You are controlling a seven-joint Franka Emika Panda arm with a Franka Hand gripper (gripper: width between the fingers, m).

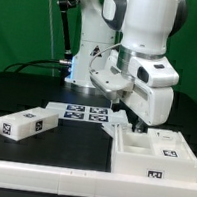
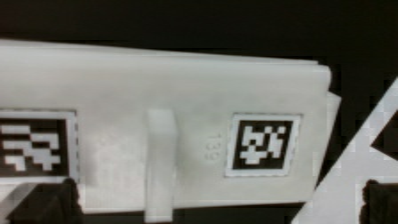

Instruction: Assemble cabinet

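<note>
Exterior view, boxy white cabinet [image 1: 136,158], tagged

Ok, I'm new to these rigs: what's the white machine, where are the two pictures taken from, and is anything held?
The white machine is a robot arm; its two-finger end effector is open and holds nothing. One picture comes from a camera off the arm, the other from a camera on its wrist, close above a white tagged cabinet body. Also on the black table: a loose white tagged block and the flat marker board.
</note>
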